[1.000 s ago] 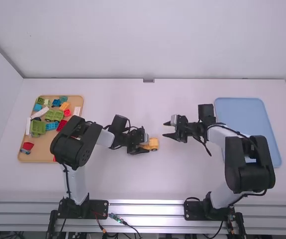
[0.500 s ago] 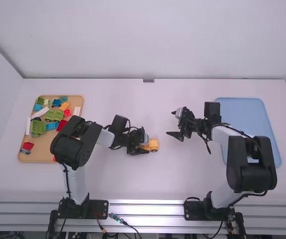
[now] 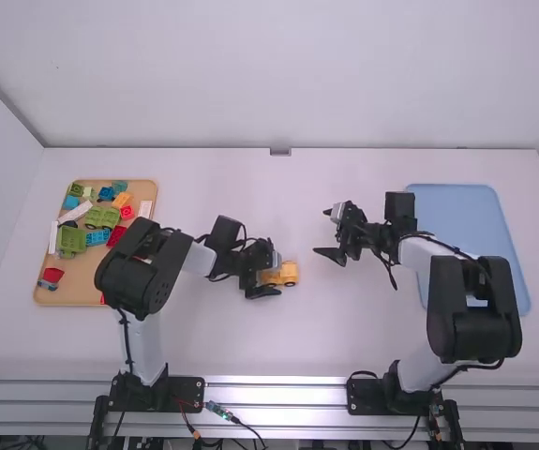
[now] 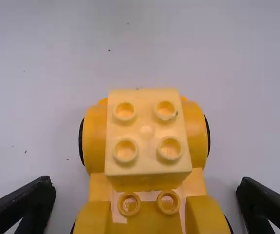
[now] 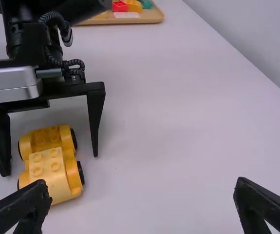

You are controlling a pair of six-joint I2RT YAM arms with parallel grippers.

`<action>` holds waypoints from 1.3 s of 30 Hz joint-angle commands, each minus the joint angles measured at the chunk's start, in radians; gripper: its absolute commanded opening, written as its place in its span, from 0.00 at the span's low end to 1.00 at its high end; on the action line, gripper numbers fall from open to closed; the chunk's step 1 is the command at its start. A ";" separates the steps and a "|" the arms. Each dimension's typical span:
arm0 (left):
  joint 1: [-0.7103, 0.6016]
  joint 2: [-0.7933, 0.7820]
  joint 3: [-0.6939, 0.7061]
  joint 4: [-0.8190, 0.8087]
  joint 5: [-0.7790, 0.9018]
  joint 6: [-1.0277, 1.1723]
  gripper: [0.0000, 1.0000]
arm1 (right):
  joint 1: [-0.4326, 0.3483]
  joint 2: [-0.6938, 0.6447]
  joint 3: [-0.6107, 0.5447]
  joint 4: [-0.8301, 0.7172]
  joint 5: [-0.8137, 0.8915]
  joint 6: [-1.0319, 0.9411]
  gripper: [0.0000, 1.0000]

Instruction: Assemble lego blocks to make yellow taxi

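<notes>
My left gripper [image 3: 275, 274] stands open around the left part of a yellow toy car [image 3: 291, 273], which rests on the table left of my right gripper [image 3: 323, 232]. From the left wrist, gaps separate the car's sides from the left gripper [image 4: 146, 195]. A pale yellow block [image 4: 147, 131] with several studs sits on one end of the orange-yellow wheeled base [image 4: 149, 214]. The right gripper [image 5: 142, 190] is open with nothing between its fingers; its wrist view shows the car [image 5: 49, 178] with the left arm's two fingers on either side.
A wooden tray [image 3: 100, 186] of mixed blocks and wheeled pieces stands at the far left, partly behind the left arm. A blue tray [image 3: 456, 211] lies at the right, partly under the right arm.
The left gripper has opened, its near finger moving away from the car. My right gripper moved a little to the right and turned early on, then stayed still.
</notes>
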 commanded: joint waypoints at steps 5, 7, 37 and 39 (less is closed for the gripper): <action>0.003 -0.019 0.021 -0.200 -0.290 0.014 0.99 | -0.005 -0.016 0.026 0.003 -0.008 0.008 0.99; 0.010 -0.055 0.037 -0.266 -0.306 0.019 0.99 | -0.006 -0.016 0.026 0.006 -0.006 0.009 0.99; 0.486 -0.297 0.445 -0.765 -0.783 -0.328 0.99 | -0.006 -0.016 0.024 0.048 -0.006 0.075 0.99; 0.556 -0.296 0.473 -0.778 -0.719 -0.335 0.99 | -0.006 -0.016 0.024 0.049 -0.006 0.075 0.99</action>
